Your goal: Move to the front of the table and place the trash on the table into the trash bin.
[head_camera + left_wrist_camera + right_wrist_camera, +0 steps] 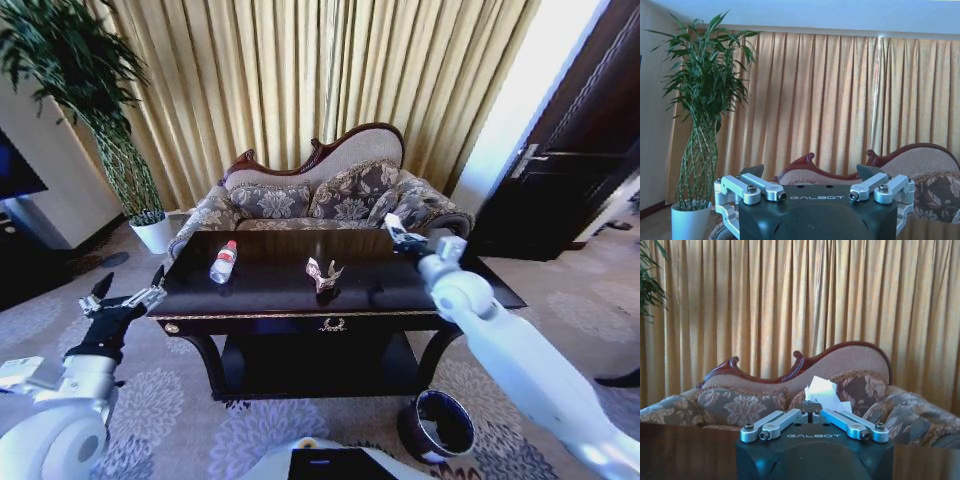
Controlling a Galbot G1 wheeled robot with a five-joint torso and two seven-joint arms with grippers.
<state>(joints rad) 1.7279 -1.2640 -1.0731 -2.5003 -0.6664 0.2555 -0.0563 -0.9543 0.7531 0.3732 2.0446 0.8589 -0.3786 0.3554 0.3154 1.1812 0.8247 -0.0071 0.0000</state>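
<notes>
Right gripper (393,228) raised over the far right of the surface (270,290), fingers pinched on a white scrap (822,391), lifted clear for carrying. Trash bin (436,425) on the floor well below and nearer the robot. Crumpled wrapper (323,274) and bottle (224,261) lie to its left. Left gripper (125,293) idle, spread wide, empty, just off the surface's left end.
</notes>
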